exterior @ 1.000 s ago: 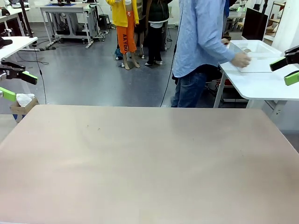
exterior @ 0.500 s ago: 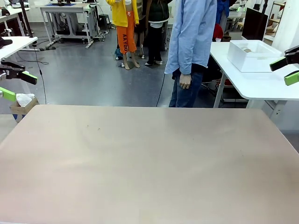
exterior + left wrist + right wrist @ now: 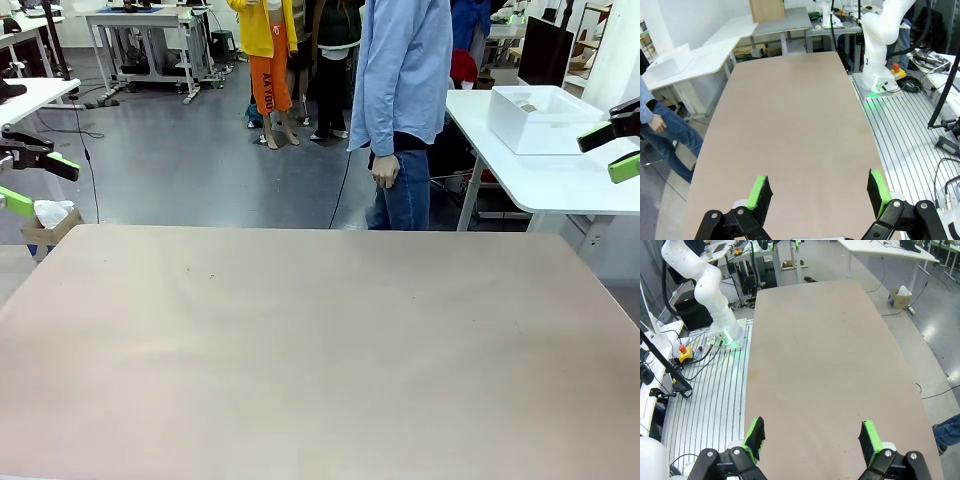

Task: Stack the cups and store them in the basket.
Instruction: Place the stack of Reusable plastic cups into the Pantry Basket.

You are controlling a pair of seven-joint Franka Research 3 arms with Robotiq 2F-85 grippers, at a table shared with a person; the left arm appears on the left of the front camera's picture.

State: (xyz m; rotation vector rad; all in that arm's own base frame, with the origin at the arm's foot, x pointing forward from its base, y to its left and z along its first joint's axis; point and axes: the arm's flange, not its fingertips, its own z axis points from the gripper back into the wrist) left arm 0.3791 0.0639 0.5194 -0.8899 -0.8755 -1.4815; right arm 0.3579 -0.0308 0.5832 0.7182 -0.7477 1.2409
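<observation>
The person [image 3: 405, 90] has let go of the basket [image 3: 541, 121], left on the side desk [image 3: 560, 180], and steps toward ours; both end effectors, left [image 3: 818, 192] and right [image 3: 811, 439], wait wide, empty

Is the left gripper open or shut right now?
Open. In the left wrist view the left gripper has its green-padded fingers spread wide apart over the bare table, nothing between them.

The basket [image 3: 540, 118] sits on a side table [image 3: 560, 180] right of the person [image 3: 405, 100]; seemingly behind the main table [image 3: 320, 350].
</observation>
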